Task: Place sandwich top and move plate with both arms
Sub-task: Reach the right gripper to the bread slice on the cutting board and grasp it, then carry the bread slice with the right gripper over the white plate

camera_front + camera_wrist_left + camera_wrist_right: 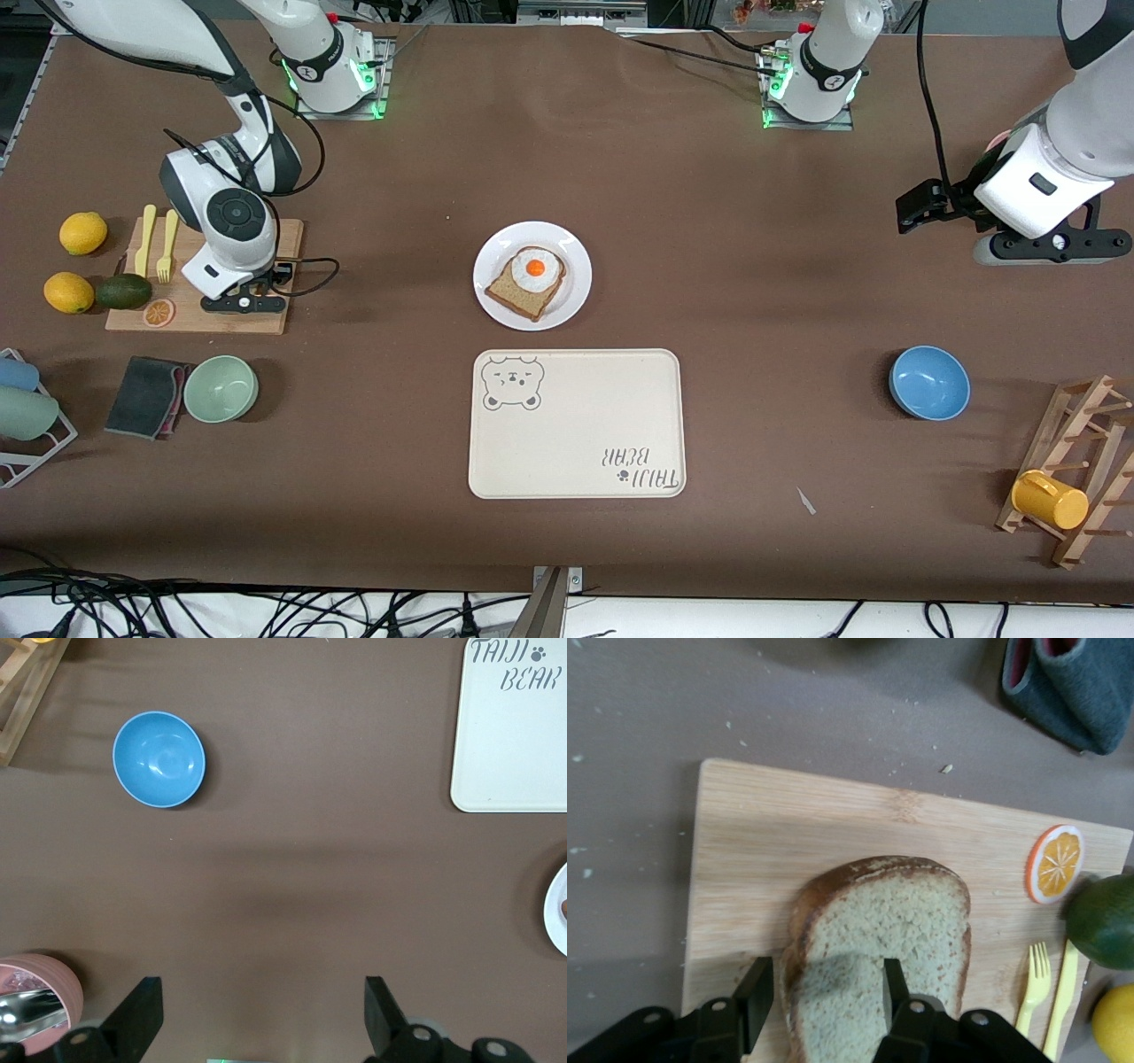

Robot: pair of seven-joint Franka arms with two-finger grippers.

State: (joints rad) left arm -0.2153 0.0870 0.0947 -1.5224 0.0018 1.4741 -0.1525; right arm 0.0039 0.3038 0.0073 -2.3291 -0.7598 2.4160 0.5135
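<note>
Front view showed the right gripper (244, 303) low over the wooden cutting board (266, 315) at the right arm's end of the worktop (709, 266). Right wrist view showed its jaws partly open, straddling one edge of the sandwich top (877, 939), which lay flat on the board; a firm grip could not be confirmed. An orange slice (1055, 863), a yellow fork (1034, 985) and an avocado (1106, 920) sat beside the slice. The plate (532, 276), bearing egg-topped bread (527, 280), stood mid-worktop, farther from the front camera than the cream tray (577, 424). Left gripper (264, 1014) waited with jaws wide open and empty over bare worktop near the blue bowl (159, 758).
</note>
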